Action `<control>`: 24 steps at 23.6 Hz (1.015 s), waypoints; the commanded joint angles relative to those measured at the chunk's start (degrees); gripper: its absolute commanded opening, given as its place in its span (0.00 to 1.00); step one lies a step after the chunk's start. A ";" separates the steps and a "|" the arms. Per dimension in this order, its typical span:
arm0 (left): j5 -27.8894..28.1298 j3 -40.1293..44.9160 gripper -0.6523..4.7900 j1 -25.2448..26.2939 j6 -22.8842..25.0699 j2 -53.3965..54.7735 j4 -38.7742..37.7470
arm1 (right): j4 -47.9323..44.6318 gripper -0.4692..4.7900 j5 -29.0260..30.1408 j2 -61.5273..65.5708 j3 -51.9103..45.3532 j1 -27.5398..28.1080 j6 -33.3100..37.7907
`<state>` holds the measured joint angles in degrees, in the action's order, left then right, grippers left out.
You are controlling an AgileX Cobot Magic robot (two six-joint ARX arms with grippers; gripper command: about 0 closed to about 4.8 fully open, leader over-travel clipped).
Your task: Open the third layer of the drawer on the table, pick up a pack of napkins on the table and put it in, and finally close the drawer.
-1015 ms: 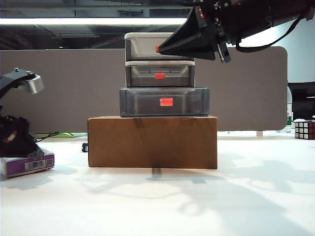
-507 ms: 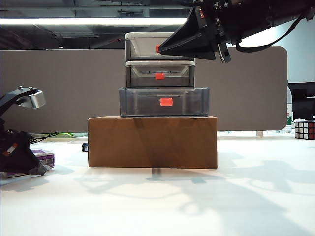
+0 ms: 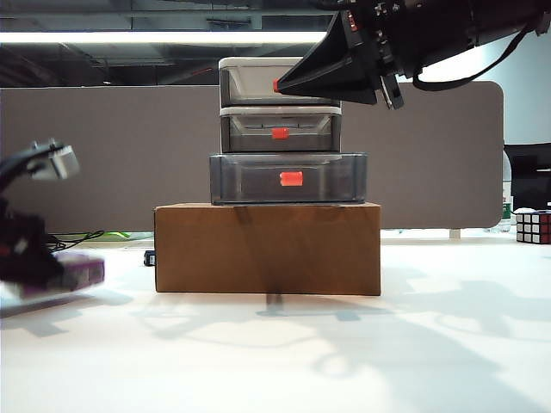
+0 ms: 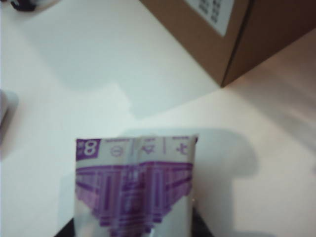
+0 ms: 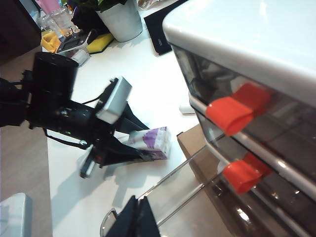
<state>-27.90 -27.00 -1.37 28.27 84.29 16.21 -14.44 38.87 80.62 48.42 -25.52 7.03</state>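
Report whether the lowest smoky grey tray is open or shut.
Open: the lowest smoky grey tray juts forward, wider than both trays above, and looks empty.

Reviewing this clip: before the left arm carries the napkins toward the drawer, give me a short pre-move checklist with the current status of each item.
1. Third layer of the drawer pulled out: ok, it juts forward of the two trays above.
2. Pack of napkins between the left gripper's jaws: ok, the right wrist view shows the fingers either side of it.
3. Grip firm: cannot tell, the exterior view is blurred there.
4. Pack clear of the table: cannot tell.
5. Right gripper out of the way: not ok, shut, it hangs by the top tray's red handle, above the open tray.
6. Cardboard box under the drawer sitting square: ok.
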 commanded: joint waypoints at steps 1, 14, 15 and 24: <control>-4.55 -0.37 0.45 -1.36 -2.38 -10.10 0.59 | -0.79 0.08 0.15 -2.69 0.35 -0.02 -0.20; -5.70 -9.62 0.45 -20.31 -6.05 -23.41 -4.11 | -0.76 0.08 -1.64 -9.55 0.35 0.39 -0.42; -5.14 -11.17 0.45 -22.10 -5.99 -22.29 -4.72 | -0.81 0.08 -1.64 -9.88 0.37 0.37 -0.39; -4.09 -23.61 0.45 -33.24 -3.65 -2.93 -5.90 | -0.48 0.08 -1.84 -12.02 0.35 0.39 -0.42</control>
<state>-32.10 -49.23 -33.95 23.75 80.34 9.13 -14.22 37.10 68.93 48.45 -25.10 6.79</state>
